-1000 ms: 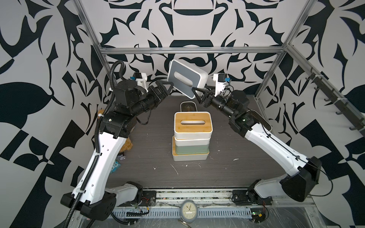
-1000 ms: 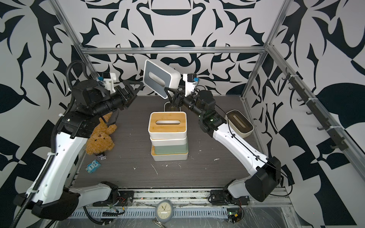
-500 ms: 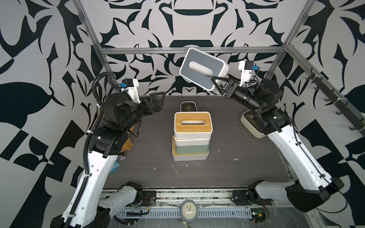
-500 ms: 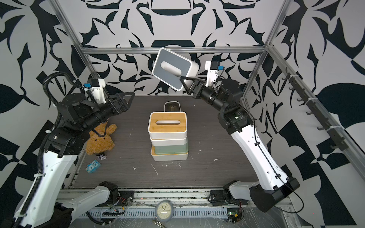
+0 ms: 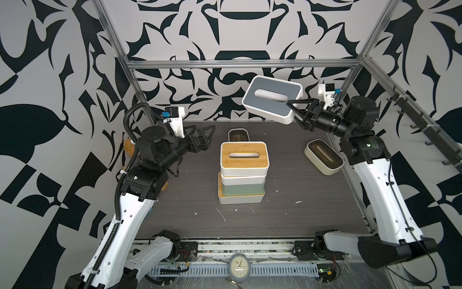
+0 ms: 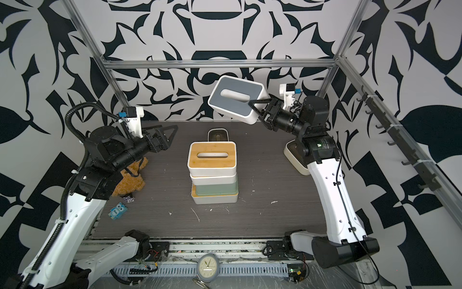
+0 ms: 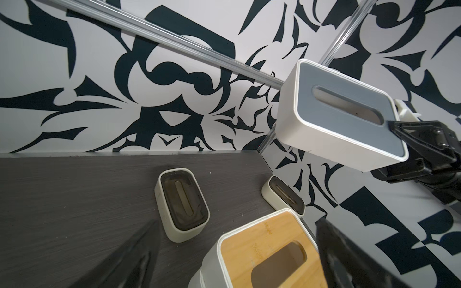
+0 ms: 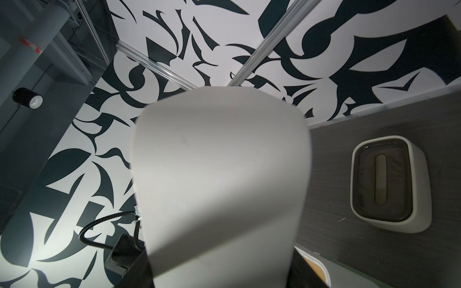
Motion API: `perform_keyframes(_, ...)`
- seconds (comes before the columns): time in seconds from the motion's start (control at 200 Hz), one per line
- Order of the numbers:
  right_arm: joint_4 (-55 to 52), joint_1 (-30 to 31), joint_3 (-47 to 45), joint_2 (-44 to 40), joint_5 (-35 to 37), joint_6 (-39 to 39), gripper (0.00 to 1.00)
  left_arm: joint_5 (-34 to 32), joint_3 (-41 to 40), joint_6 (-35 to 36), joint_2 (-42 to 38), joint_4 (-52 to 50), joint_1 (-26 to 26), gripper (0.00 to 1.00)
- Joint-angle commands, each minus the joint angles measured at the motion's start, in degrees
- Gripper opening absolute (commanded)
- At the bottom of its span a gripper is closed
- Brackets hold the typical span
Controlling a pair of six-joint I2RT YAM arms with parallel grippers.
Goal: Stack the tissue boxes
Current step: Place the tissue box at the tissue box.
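Grey-lidded box hangs pinched in the right gripper; left gripper spread wide, empty.

Right gripper grips the tilted grey-lidded box in the air, above and behind the stack of boxes; left gripper gapes empty

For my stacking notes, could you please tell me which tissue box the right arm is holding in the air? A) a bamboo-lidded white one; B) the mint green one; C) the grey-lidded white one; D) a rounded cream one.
C: the right jaws grip the grey-lidded box, tilted, off the table.
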Motion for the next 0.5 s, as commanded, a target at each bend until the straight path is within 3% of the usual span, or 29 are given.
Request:
perform_keyframes(0.0,4.4,-0.1,1.3,-3.1,-7.2,3.0,0.18,5.4,-0.3,2.2,1.0,4.3,0.3,0.99)
perform_keyframes(0.235,6.6,-0.2,-4.3,-4.2,-12.5,7.3,0.18,12.8,-0.7,6.5,1.6,4.7,0.2,0.99)
perform_keyframes(0.495,6.0,-0.1,-10.0,-5.6,-14.4,8.7,0.18,15.4,-4.3,10.7,-1.4,3.7,0.3,0.99)
